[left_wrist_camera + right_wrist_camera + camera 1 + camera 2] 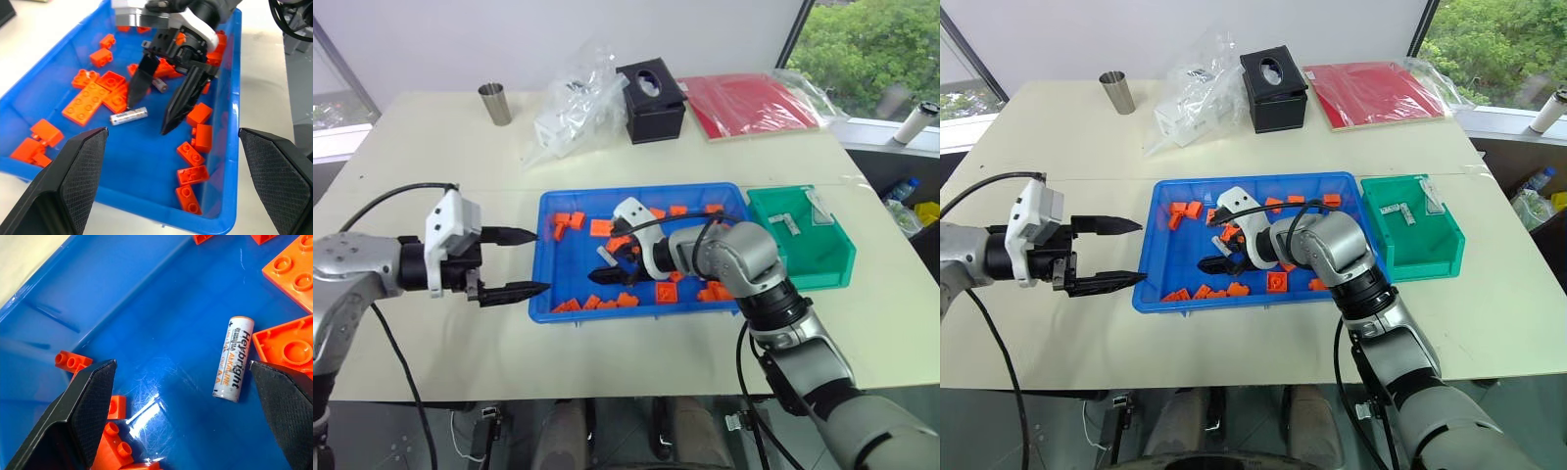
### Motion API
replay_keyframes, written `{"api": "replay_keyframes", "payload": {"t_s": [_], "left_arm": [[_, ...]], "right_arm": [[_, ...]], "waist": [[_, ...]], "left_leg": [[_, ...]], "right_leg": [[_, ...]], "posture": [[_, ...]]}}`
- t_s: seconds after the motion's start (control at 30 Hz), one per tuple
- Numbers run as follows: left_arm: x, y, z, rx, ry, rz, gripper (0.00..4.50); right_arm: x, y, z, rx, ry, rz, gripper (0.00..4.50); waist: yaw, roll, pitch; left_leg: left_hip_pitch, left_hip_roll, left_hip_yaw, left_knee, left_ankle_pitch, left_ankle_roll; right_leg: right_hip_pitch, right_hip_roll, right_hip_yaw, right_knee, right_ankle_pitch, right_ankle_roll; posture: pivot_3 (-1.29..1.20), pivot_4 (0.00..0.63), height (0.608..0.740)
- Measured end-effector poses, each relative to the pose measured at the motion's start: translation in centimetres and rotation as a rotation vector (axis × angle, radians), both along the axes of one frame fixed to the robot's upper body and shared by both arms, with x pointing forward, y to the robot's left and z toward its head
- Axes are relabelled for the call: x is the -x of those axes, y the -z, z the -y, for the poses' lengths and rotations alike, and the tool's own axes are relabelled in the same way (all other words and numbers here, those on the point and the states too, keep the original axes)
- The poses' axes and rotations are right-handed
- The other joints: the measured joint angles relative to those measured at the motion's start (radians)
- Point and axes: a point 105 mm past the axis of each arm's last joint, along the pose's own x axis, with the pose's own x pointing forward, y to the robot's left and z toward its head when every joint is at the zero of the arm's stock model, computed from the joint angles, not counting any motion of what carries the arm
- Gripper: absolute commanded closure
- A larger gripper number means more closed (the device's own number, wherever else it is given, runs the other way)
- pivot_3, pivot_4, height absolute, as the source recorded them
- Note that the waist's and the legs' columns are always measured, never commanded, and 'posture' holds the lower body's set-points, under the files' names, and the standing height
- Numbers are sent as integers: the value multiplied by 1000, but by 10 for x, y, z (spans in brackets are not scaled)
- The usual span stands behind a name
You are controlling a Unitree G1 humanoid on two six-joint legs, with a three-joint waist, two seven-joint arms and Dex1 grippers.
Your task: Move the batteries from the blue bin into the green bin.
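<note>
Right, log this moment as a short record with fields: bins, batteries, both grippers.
blue bin: on the table, holds orange blocks and loose batteries
battery: lying flat on the blue bin's floor, between the right gripper's fingers, not gripped
green bin: beside the blue bin, a few small silver items inside
right gripper: open, down inside the blue bin over the battery
left gripper: open, empty, at the blue bin's outer edge

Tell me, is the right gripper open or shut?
Open. The right gripper has its black fingers spread apart above a small silver cylindrical battery in the blue plastic bin.
</note>
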Motion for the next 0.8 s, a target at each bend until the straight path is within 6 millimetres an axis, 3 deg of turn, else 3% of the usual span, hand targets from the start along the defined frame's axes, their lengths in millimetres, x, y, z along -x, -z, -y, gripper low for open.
{"api": "replay_keyframes", "payload": {"t_s": [0.47,0.57,0.8], "left_arm": [[-2,-4,1,7,-6,15,0],[-2,-5,2,8,0,20,0],[-1,-5,2,8,10,15,0]], "right_arm": [[-5,12,-7,43,-19,45,37],[-11,14,-12,44,-13,61,800],[-12,19,-13,60,-23,73,4390]], "waist": [[0,0,0],[-2,0,0],[-1,0,0]], "left_leg": [[1,0,0,0,0,0],[1,0,0,0,0,0],[1,0,0,-1,0,0]], "right_leg": [[0,0,0,0,0,0],[0,0,0,0,0,0],[0,0,0,0,0,0]], "posture": [[0,150,736],[0,150,736],[0,150,736]]}}
